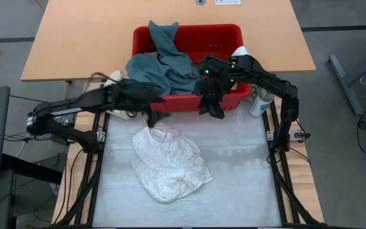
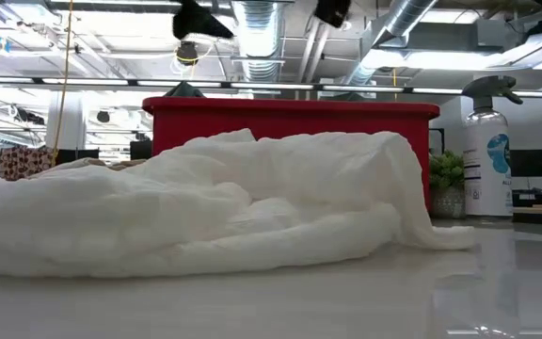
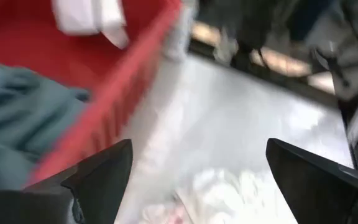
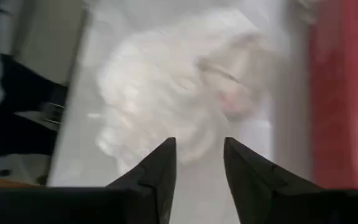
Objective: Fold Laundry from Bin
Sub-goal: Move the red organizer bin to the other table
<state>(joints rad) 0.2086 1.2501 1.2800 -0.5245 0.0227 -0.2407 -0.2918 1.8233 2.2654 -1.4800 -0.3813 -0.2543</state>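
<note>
The left gripper [image 3: 197, 180] hangs with its two dark fingers [image 3: 101, 177] spread wide and empty. Between and just beyond them lies the white garment [image 3: 229, 196] on the pale table [image 3: 229, 118]. Off to one side runs the red bin [image 3: 126, 81], teal garment [image 3: 17, 118] inside, and a small white cloth [image 3: 89, 18] farther in.

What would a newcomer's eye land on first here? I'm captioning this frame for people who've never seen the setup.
First, the red bin at the table's far edge, with a teal-green garment spilling over its near-left rim. Next, the crumpled white garment lying on the work surface in front of it. Both dark arms reach in over the bin's near wall, the left gripper with jaws wide, the right gripper empty.
</note>
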